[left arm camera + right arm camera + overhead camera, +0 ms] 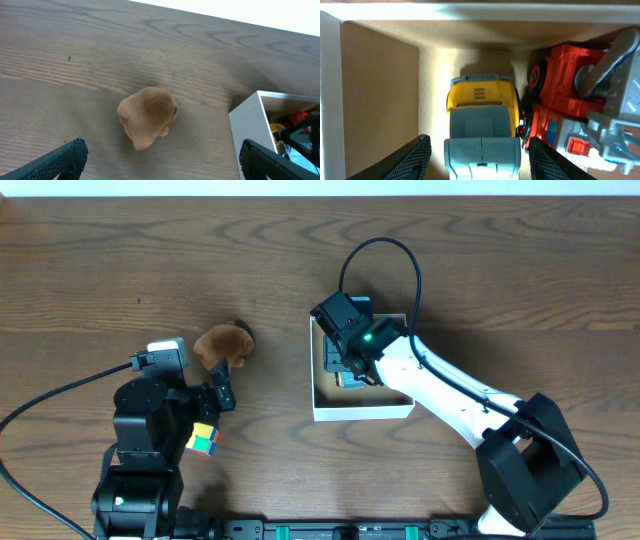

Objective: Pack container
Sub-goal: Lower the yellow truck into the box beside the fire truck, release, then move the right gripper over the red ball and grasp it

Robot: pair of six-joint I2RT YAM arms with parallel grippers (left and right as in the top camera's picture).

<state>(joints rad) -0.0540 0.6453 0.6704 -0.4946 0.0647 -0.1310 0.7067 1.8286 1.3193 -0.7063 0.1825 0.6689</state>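
Note:
The container [360,411] is a white-walled square box right of centre with a tan inside. My right gripper [348,372] is down inside it. In the right wrist view the jaws [482,162] are open on either side of a yellow and grey toy truck [481,115], with a gap on each side. A red and grey toy vehicle [565,90] lies beside it in the box [330,100]. My left gripper [217,394] is open and empty just in front of a brown plush toy [225,342]. In the left wrist view the plush [147,116] lies ahead of the open jaws [162,165].
A coloured puzzle cube [203,440] lies on the wooden table beside the left arm's base. The container's far left corner [247,125] shows at the right of the left wrist view. The right arm reaches across from the lower right.

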